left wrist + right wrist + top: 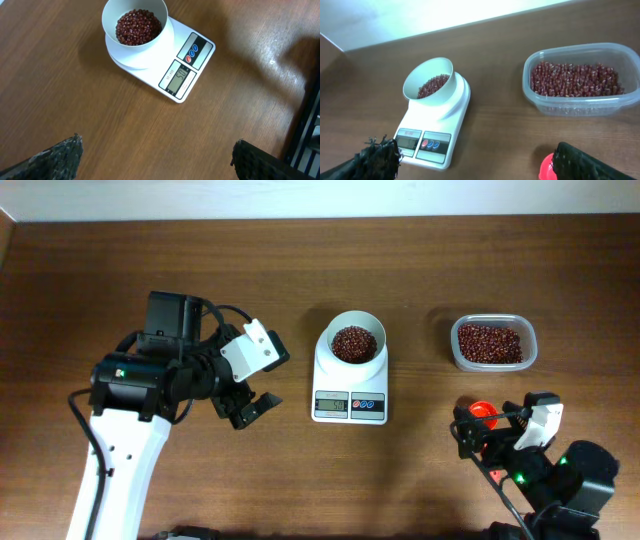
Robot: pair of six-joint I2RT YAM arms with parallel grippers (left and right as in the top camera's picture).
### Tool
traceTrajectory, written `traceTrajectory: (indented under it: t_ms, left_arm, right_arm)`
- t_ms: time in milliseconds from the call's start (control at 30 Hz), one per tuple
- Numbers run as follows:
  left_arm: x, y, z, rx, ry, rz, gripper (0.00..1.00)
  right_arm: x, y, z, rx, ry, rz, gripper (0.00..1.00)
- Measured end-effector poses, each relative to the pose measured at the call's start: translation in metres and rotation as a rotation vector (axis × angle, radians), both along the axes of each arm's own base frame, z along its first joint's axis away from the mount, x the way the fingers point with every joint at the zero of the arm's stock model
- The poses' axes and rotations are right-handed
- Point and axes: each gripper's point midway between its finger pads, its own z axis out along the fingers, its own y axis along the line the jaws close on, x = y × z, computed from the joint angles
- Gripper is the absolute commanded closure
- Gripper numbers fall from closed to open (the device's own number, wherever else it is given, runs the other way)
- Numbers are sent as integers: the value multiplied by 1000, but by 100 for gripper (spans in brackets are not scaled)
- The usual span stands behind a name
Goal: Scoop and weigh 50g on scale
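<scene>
The white scale (pixel 349 406) sits mid-table, digits showing on its grey display (pixel 180 76). A round white bowl (pixel 358 317) partly filled with red beans stands on it. My left gripper (pixel 250 408) hovers left of the scale, open and empty, over bare wood; its fingertips (pixel 57 159) frame the bottom of the left wrist view. My right gripper (pixel 490 430) is open at the front right, holding nothing. A red scoop (pixel 482 411) lies by its right finger (pixel 585 162). The right wrist view shows the scale (pixel 427 145) and bowl (pixel 445 85) ahead on the left.
A clear plastic tub (pixel 530 345) of red beans stands right of the scale, and shows at the upper right as the tub (pixel 580 106) in the right wrist view. Brown wooden table (pixel 80 280) meets a pale wall along the far edge.
</scene>
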Motion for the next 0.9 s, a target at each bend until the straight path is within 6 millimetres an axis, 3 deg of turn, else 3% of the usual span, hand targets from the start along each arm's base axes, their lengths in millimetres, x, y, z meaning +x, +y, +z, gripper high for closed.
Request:
traceTrajectory:
  t_ms: [133,233,633,900]
  left_arm:
    - [0,0,0,0,0,0,1]
    - [0,0,0,0,0,0,1]
    - [0,0,0,0,0,0,1]
    - [0,0,0,0,0,0,1]
  right_arm:
    - [-2,17,-4,-36,-140,74,1]
    - [-4,21,6,-68,-261,80,1]
    - [-2,13,22,-115,-370,-2,1]
    - [15,-2,3,-137,-432,-92,1]
